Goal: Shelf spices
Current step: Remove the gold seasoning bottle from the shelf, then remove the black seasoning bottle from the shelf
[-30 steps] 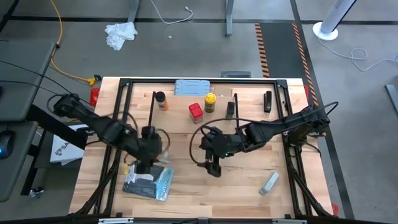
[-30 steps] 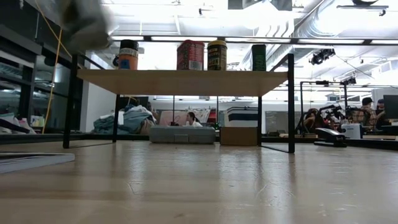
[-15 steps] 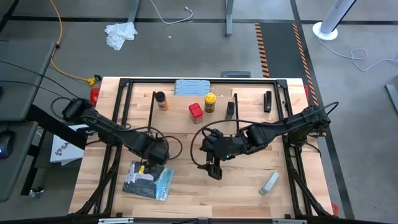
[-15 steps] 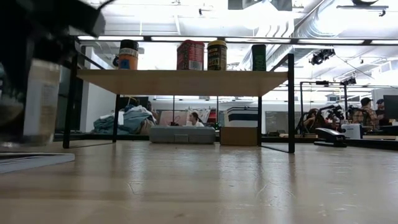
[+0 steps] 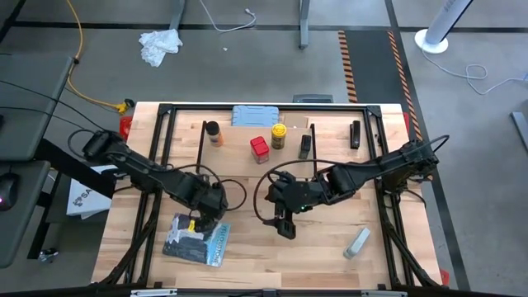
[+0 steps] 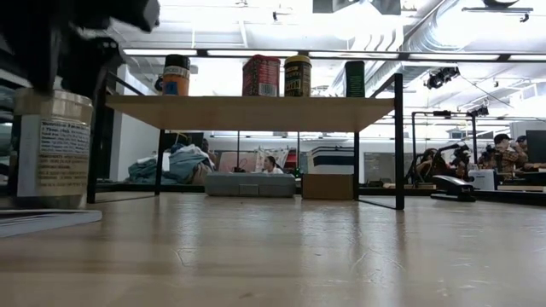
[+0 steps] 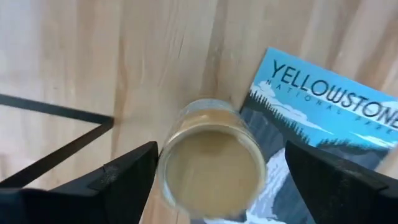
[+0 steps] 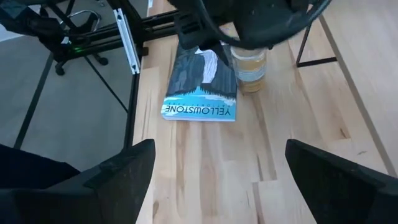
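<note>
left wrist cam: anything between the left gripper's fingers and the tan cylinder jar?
Nothing: bare gaps either side. The left gripper straddles the tan cylinder jar, fingers wide, untouching.

Both arms are dark, nearly black, built of slim tubular links with bulkier rounded joints. Thin black cables loop loosely beside the left arm (image 5: 140, 172) and arch over the right arm (image 5: 363, 175). A small yellow mark shows at the left gripper (image 5: 195, 221). In the wrist views each gripper's fingers (image 7: 124, 174) are flat, matt black and wedge-shaped, without visible markings.
</note>
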